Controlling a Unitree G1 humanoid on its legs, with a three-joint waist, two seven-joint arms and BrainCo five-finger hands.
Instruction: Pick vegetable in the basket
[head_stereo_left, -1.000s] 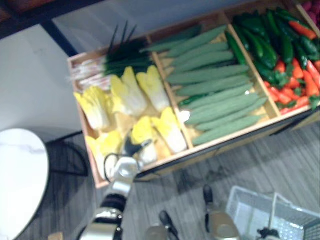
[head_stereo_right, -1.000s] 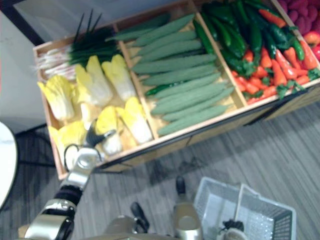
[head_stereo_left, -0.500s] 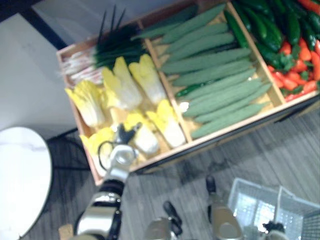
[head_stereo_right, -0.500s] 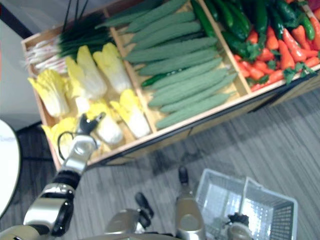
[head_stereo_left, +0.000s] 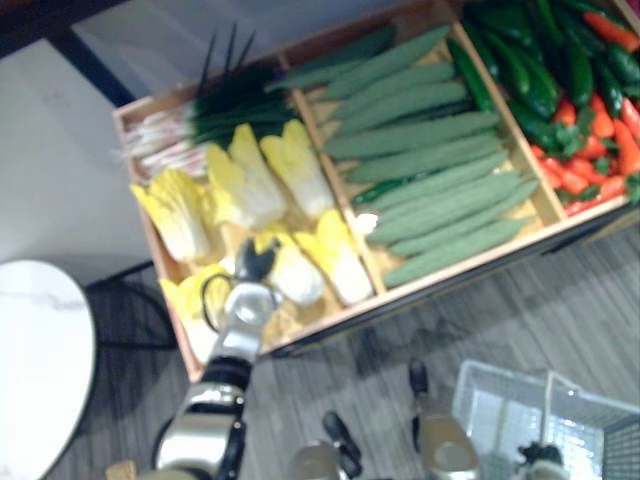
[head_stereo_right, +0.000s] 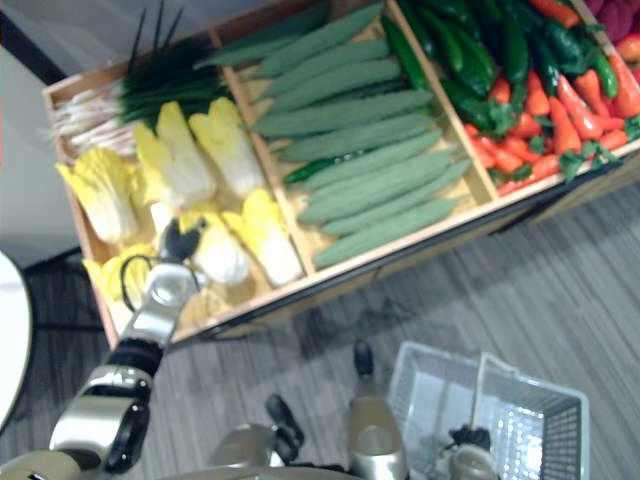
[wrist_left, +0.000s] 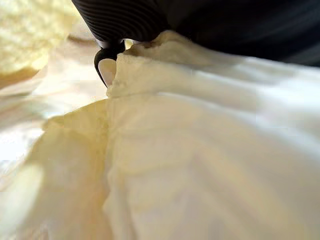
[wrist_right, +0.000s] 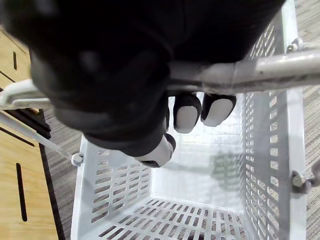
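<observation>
Grasping stage: presses the left hand against a cabbage in the near-left compartment of the crate; cannot tell whether its fingers close, hidden by leaf. Curls the right hand round the handle of the empty basket. Next, probably needs a firm wrap, then a lift

Left hand: fingers mostly hidden against the napa cabbage, so the grip is unreadable. Basket is cut off by the lower edge. Peppers run past the right edge.
</observation>
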